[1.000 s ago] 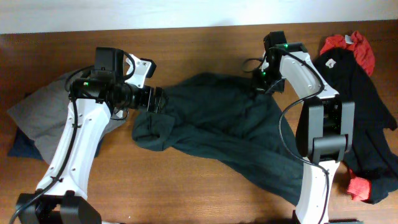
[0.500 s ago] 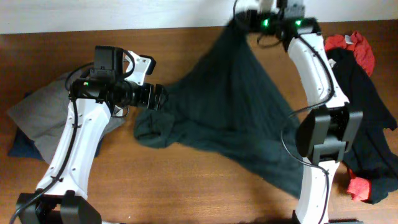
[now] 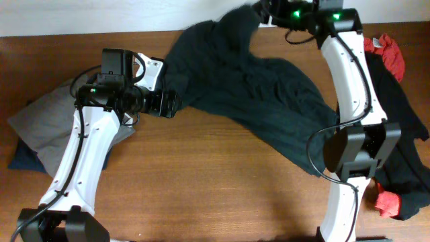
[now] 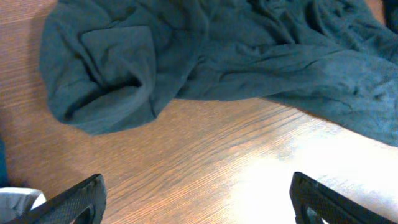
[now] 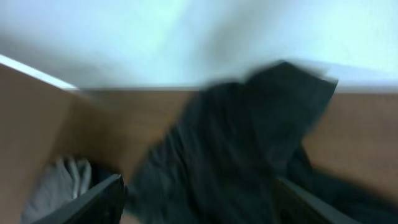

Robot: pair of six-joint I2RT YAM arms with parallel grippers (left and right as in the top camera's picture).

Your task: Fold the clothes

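A dark green garment lies crumpled across the table, from the far edge down to the right. In the left wrist view the garment lies ahead of the fingers. My left gripper is open beside its left edge, and the wrist view shows the left gripper holding nothing, only bare wood between its fingers. My right gripper is up at the far edge above the garment's top. In its blurred wrist view the right gripper is open, with the green garment loose beyond it.
A grey garment lies at the left over a blue one. At the right is a black pile of clothes with red pieces. A white wall runs along the table's far edge.
My right gripper lifted the green garment toward the far edge, then opened and let it go. The cloth swung up and to the left. My left arm stayed in place.
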